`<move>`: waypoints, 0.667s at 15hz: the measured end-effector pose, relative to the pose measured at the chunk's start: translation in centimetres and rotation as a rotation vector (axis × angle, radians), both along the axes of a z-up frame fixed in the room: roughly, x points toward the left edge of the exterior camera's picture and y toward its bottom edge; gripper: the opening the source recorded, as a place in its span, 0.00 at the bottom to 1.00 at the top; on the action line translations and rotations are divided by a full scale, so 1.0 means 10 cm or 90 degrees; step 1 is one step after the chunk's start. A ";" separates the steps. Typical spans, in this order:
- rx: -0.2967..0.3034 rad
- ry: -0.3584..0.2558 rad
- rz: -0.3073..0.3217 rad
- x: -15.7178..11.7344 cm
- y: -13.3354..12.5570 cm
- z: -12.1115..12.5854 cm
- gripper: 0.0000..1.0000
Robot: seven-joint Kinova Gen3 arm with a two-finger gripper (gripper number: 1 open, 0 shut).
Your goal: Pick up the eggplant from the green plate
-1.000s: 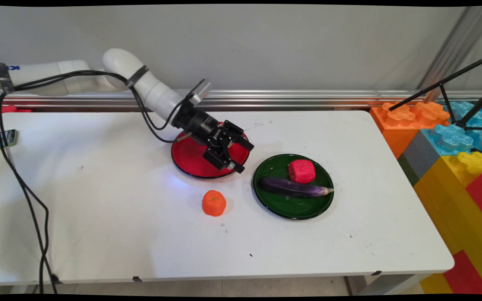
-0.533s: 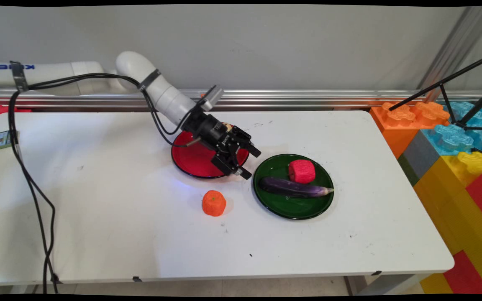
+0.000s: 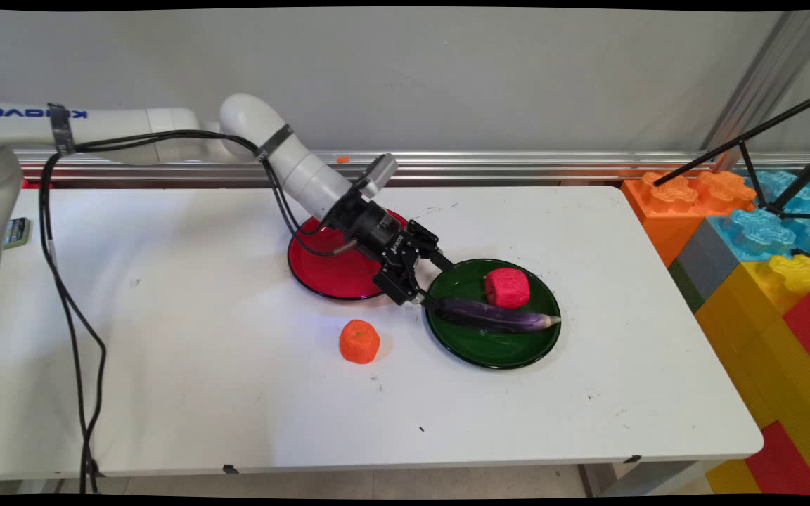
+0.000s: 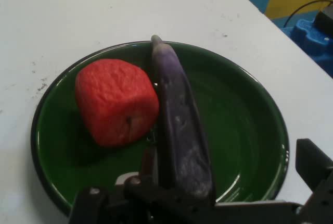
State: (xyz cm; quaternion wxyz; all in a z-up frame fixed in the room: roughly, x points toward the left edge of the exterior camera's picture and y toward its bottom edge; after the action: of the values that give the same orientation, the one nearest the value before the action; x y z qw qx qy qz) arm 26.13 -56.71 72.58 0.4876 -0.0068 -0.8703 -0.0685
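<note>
Hovering low with gripper [image 3: 435, 284] fingers spread apart — straddling the blunt end of the purple eggplant [image 3: 495, 317], perhaps touching it. Lying on the green plate [image 3: 510, 351] beside a red apple [image 3: 507, 288] — orange [image 3: 359, 341] and red plate [image 3: 320, 263] nearby.

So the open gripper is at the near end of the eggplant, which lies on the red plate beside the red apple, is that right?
Not quite: the eggplant and apple lie on the green plate, as the hand view shows. The red plate sits behind the open gripper. The rest is right.

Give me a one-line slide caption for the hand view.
Open end effector straddles the eggplant's near end on a green plate.
</note>
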 end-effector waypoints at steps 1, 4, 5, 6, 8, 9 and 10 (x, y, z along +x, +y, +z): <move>-0.001 -0.001 -0.001 -0.04 -0.01 -0.02 1.00; -0.003 -0.006 -0.006 -0.16 -0.05 -0.10 1.00; -0.004 -0.007 -0.007 -0.21 -0.06 -0.13 1.00; -0.004 -0.009 -0.008 -0.24 -0.07 -0.15 1.00; -0.006 -0.012 -0.010 -0.31 -0.09 -0.21 1.00; -0.006 -0.014 -0.011 -0.34 -0.10 -0.24 1.00; -0.007 -0.015 -0.011 -0.35 -0.11 -0.26 1.00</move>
State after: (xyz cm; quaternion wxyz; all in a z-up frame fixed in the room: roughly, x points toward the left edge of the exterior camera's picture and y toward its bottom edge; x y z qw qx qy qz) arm 22.58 -57.80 70.03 0.4768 -0.0165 -0.8762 -0.0684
